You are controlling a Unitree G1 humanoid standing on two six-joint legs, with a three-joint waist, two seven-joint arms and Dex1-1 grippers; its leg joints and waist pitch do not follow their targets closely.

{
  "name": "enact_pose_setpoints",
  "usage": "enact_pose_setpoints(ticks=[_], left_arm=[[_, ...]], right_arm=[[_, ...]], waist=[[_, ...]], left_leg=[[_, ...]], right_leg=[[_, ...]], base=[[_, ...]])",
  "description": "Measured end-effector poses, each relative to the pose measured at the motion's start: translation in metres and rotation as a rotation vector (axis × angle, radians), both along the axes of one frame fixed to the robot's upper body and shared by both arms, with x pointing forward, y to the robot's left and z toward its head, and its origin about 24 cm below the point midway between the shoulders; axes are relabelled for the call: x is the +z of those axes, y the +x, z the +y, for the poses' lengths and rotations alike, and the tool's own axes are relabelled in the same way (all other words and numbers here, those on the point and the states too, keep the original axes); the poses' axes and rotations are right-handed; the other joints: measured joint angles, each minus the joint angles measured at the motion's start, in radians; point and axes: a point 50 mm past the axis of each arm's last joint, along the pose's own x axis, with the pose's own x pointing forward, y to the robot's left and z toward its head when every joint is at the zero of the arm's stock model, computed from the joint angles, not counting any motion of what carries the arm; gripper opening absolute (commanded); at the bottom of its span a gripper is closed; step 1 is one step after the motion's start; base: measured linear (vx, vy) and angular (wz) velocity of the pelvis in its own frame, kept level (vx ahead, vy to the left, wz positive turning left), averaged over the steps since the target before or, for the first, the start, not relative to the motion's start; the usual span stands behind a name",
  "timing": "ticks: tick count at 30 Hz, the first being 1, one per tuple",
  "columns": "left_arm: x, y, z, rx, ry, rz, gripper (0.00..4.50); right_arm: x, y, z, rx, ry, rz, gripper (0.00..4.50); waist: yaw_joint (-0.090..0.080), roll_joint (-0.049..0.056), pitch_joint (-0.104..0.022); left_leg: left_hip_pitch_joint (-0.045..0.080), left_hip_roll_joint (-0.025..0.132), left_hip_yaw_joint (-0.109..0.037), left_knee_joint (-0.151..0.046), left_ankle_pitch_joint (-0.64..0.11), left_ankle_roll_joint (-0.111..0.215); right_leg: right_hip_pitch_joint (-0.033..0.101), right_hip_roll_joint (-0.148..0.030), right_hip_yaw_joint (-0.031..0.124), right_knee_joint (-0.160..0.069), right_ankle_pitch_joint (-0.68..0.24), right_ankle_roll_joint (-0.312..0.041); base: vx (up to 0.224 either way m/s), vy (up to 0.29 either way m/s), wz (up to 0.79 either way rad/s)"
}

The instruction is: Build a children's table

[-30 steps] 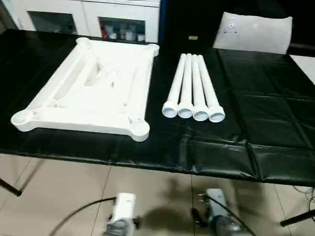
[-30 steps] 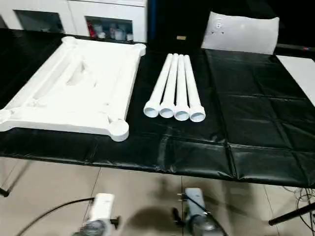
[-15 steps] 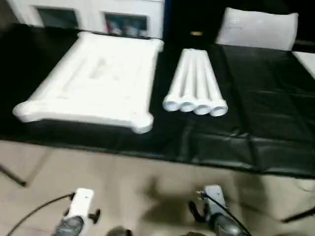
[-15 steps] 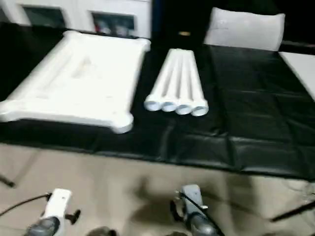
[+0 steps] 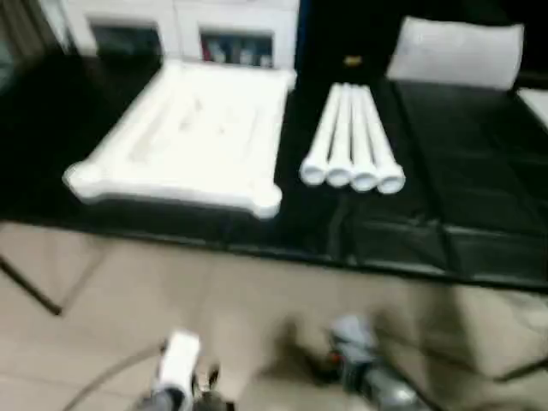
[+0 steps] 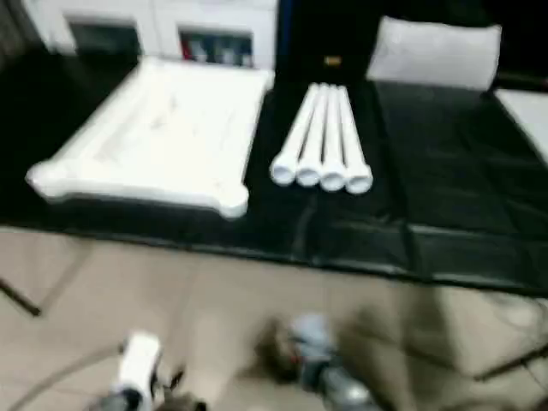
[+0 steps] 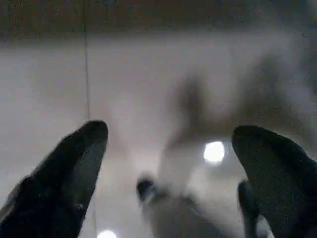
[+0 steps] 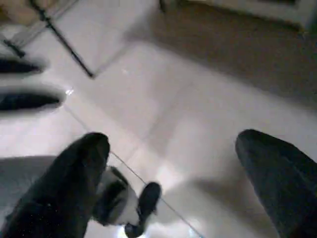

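The children's table lies in parts on the black-covered work table [image 5: 479, 214]. Its white tabletop [image 5: 193, 137] rests at the left with its corner sockets showing. Beside it, to the right, several long white legs [image 5: 351, 141] lie side by side, wide ends toward me. Both arms hang low over the floor, well short of the table edge; the left arm's white wrist end [image 5: 178, 368] and the right arm's grey wrist end [image 5: 360, 364] show at the picture's bottom. My left gripper [image 7: 168, 144] is open with nothing between its fingers, facing the floor. My right gripper [image 8: 173, 148] is open too, empty, over floor tiles.
A white glass-door cabinet [image 5: 184, 26] stands behind the table at the left. A pale cushion-like object [image 5: 458, 51] sits at the back right. Black table legs [image 5: 30, 295] reach the tiled floor [image 5: 257, 300] at the left and right.
The whole picture has shifted and tilted, so the camera has moved. The left arm's wrist end shows about as low as a second ago. Tabletop and legs lie as before.
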Motion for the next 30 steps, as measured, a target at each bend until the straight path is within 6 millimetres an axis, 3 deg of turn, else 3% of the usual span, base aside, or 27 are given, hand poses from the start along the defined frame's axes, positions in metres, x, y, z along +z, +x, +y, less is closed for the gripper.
enact_pose_setpoints(ticks=[2,5,7,9,11,15,18,23,28,30], left_arm=[[0.020,0.001,-0.002,-0.060,-0.036,-0.078,4.42],[0.041,-0.008,-0.007,-0.136,-0.088,-0.126,4.42],[0.053,-0.013,-0.008,-0.176,-0.123,-0.144,4.42],[0.067,-0.021,-0.006,-0.225,-0.147,-0.159,4.42],[0.078,-0.026,-0.003,-0.256,-0.153,-0.173,4.42],[0.109,-0.033,-0.005,-0.277,-0.173,-0.242,4.42],[0.139,-0.026,-0.005,-0.251,-0.188,-0.347,4.42],[0.178,-0.018,-0.006,-0.193,-0.222,-0.468,4.42],[0.210,0.011,0.010,-0.030,-0.125,-0.604,4.42],[0.219,0.032,0.021,0.073,-0.070,-0.626,4.42]], right_arm=[[0.011,-0.005,-0.011,0.043,0.026,-0.033,4.50],[0.030,-0.010,-0.018,0.120,0.055,-0.083,4.50],[0.043,-0.012,-0.016,0.162,0.082,-0.112,4.50],[0.057,-0.014,-0.016,0.190,0.115,-0.135,4.50],[0.069,-0.015,-0.020,0.192,0.142,-0.149,4.50],[0.113,-0.016,-0.025,0.170,0.225,-0.235,4.50],[0.147,-0.011,-0.023,0.141,0.250,-0.346,4.50],[0.178,-0.002,-0.023,0.040,0.271,-0.412,4.50],[0.196,0.018,-0.025,-0.206,0.218,-0.462,4.50],[0.197,0.023,-0.026,-0.326,0.179,-0.453,4.50]], waist=[[-0.005,-0.002,0.000],[-0.014,-0.012,0.004],[-0.013,-0.024,0.006],[-0.009,-0.027,0.005],[-0.007,-0.025,0.006],[0.001,-0.021,0.006],[0.003,-0.021,0.003],[0.000,-0.018,0.000],[-0.005,-0.010,0.003],[-0.003,-0.004,0.007]], left_leg=[[-0.002,0.002,0.003,-0.001,0.003,0.004],[0.008,0.006,0.012,-0.005,0.001,0.000],[0.014,0.007,0.019,-0.015,0.002,-0.005],[0.021,0.007,0.022,-0.023,0.005,-0.011],[0.029,0.006,0.026,-0.029,0.005,-0.011],[0.029,0.004,0.031,-0.031,0.005,-0.011],[0.028,0.004,0.034,-0.036,0.005,-0.011],[0.027,0.005,0.036,-0.036,0.005,-0.011],[0.031,0.007,0.035,-0.037,0.012,-0.021],[0.036,0.007,0.034,-0.037,0.013,-0.023]], right_leg=[[-0.004,0.000,0.001,0.000,0.003,0.005],[-0.002,0.003,0.010,0.000,0.005,0.007],[-0.004,0.005,0.017,-0.001,0.007,0.005],[-0.004,0.007,0.022,-0.008,0.011,0.007],[-0.003,0.007,0.026,-0.017,0.014,0.009],[-0.004,0.008,0.034,-0.025,0.018,0.013],[-0.004,0.009,0.037,-0.032,0.023,0.018],[-0.004,0.014,0.046,-0.032,0.027,0.024],[-0.006,0.019,0.052,-0.030,0.033,0.021],[-0.009,0.020,0.053,-0.029,0.036,0.020]], base=[[0.000,0.000,0.00],[0.000,0.000,0.00],[0.000,0.000,0.00],[0.000,0.000,0.00],[0.000,0.000,0.00],[0.000,0.000,0.00],[0.000,0.000,0.00],[0.000,0.000,0.00],[0.000,0.000,0.00],[-0.057,-0.001,-0.03]])
